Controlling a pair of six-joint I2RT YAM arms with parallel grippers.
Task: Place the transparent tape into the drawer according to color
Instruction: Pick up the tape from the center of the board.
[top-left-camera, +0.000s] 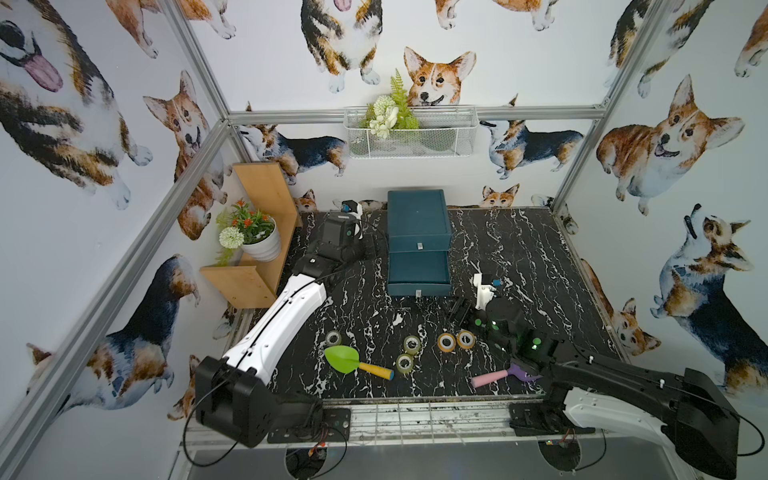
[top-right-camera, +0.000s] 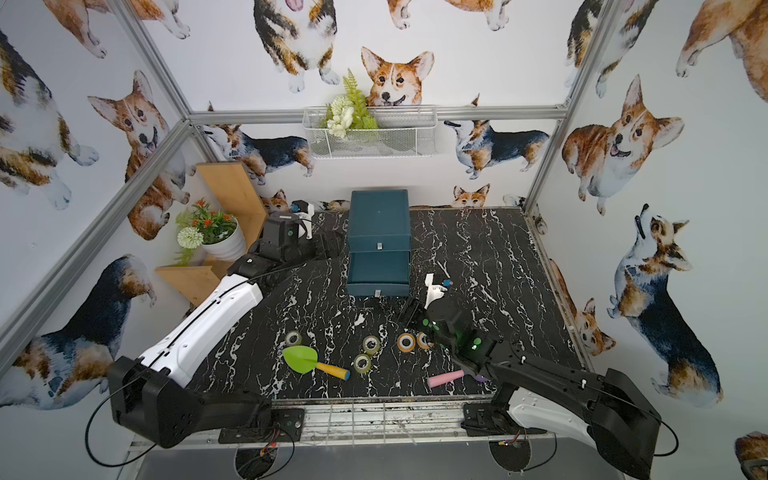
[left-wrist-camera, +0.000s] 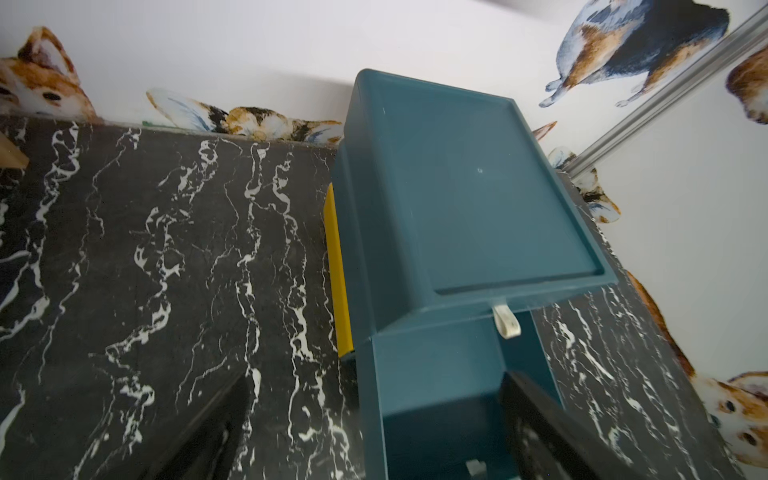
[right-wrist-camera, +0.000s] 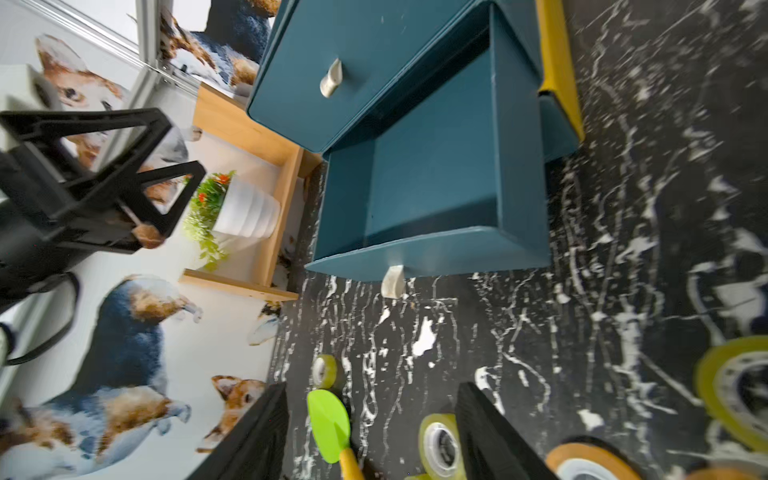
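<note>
Hangs left gripper (left-wrist-camera: 378, 376) wide open and empty beside the pulled-out drawer (top-left-camera: 419, 268), likely clearing access; holds right gripper (right-wrist-camera: 372, 386) parted, empty, near tape rolls (top-left-camera: 412, 343) lying unsorted on the table (top-left-camera: 519, 257).

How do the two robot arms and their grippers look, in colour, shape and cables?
The left arm and right arm are black, each with one white shell link. Thin black cables loop out near both bases. Green dots glow on the right arm's wrist. The left gripper and right gripper have black wedge-shaped fingers, ribbed on the right one.
</note>
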